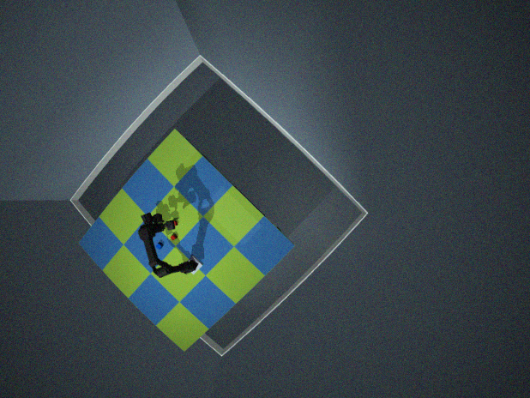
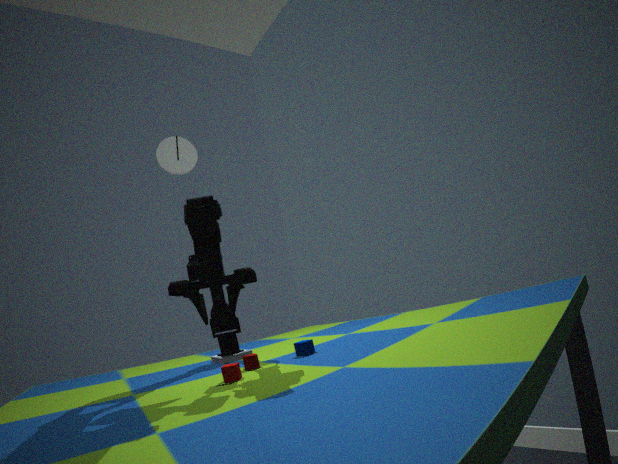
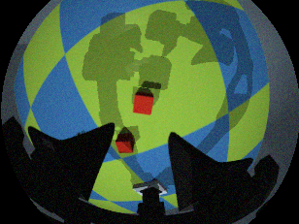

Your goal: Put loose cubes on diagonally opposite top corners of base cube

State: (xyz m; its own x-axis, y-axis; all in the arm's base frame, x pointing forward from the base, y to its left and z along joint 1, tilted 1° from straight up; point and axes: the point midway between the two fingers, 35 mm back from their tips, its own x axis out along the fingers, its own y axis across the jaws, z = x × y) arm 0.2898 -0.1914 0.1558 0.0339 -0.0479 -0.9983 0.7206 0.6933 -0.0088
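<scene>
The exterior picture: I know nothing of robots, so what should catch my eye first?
The black arm rears up at the table's far left, its end effector hanging open and empty above two red cubes. A blue cube sits apart to their right on the blue-and-green checkered table.

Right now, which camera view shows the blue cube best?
The exterior view: the blue cube stands unobstructed on the checkered table, away from the two red cubes, top and side faces visible. The top view shows only a tiny blue speck beside the arm. The wrist view does not show it.
</scene>
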